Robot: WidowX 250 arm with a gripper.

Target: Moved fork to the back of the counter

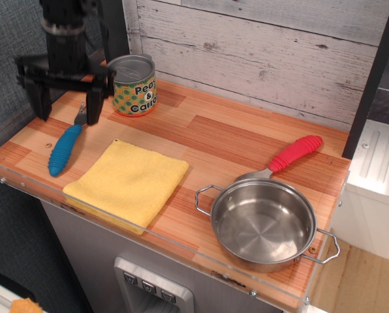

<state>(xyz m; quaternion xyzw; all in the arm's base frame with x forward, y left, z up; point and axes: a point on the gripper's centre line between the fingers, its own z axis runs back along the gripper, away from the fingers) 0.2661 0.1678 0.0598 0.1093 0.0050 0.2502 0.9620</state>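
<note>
a: location of the fork (65, 147)?

b: front-left of the counter (201, 134), lying flat, just left of the yellow cloth (126, 183). blue handle points toward the front edge; tines point back toward the can (133, 85) and are partly hidden behind the gripper (67, 104).

a: state of the jaws?

b: spread wide, holding nothing. they hang above the tine end of the fork; contact with the counter cannot be confirmed.

a: handling assessment?

b: judged light and rigid. the metal neck is thin, smooth and lies low, so likely to slip or be missed. the ribbed handle is thick and should give purchase.

a: recommended hold?

b: across the handle near its middle, jaws either side of its width. the cloth edge is near on the right; keep that finger clear of it.
</note>
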